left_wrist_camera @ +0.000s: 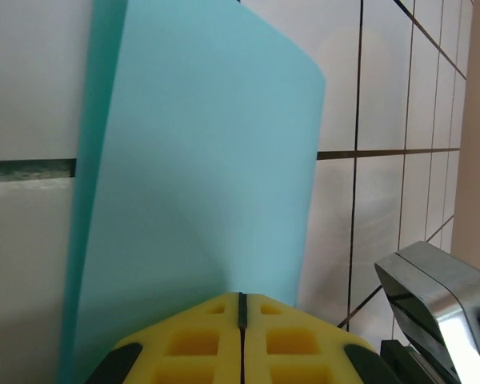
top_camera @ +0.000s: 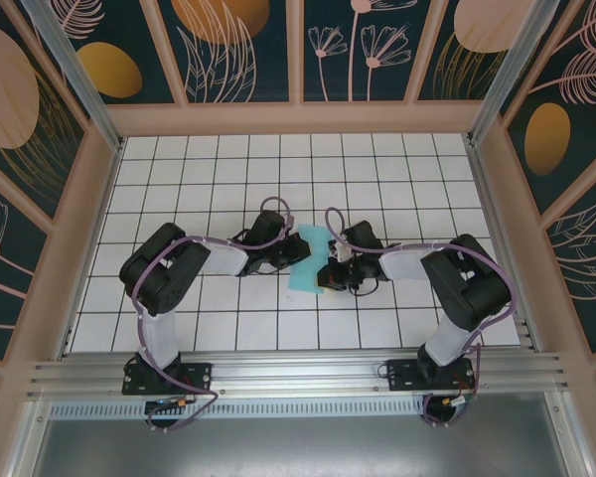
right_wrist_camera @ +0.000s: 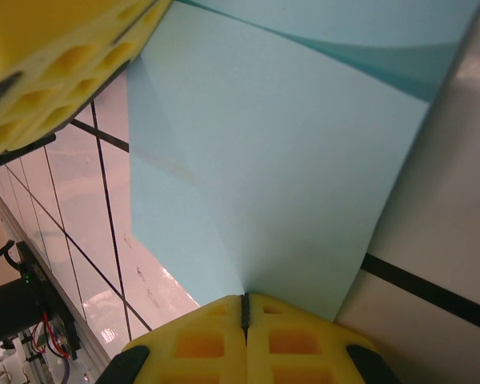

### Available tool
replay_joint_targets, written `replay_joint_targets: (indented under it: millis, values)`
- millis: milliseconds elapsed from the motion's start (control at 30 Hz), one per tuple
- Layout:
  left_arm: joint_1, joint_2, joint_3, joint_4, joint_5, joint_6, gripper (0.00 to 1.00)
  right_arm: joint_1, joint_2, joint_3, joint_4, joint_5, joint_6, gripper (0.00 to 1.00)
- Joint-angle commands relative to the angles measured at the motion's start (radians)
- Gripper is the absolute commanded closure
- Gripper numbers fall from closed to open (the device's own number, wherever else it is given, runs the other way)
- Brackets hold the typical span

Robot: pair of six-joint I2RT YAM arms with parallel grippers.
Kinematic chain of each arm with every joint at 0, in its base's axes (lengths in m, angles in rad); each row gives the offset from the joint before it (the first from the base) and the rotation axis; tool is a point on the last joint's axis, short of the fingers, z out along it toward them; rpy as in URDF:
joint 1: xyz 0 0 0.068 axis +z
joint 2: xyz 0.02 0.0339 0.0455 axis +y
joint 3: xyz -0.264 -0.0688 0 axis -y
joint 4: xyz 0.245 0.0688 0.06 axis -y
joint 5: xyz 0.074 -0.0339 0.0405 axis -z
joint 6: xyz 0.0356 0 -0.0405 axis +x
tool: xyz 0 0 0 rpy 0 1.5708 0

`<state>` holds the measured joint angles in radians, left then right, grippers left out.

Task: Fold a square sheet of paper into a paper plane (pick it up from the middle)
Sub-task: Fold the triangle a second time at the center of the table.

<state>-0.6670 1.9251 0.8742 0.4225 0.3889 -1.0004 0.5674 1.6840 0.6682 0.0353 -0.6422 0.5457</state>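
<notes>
top: overhead, far | wrists: close, seemingly opposed | shared: paper sheet point(top_camera: 308, 260)

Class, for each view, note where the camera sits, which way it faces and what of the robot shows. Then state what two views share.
Top external: above and behind the robot, looking down at the table; left arm, right arm, left pincer and right pincer meeting at the paper.
Left wrist: on that arm, facing along its pads, shut on the paper.
Right wrist: likewise, along its own shut pads.
Shared: both wrist views show the paper over the table.
</notes>
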Motion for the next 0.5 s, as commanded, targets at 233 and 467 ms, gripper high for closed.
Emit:
replay_joint_targets:
  millis: [233,467]
  values:
    - [-0.001,-0.072,-0.063,0.082,-0.016,0.006,0.83,0.011,0.022,-0.028,-0.075,0.144,0.025,1.00]
    - [-0.004,-0.132,-0.098,0.102,0.003,-0.015,0.81,0.011,0.021,-0.022,-0.077,0.150,0.026,1.00]
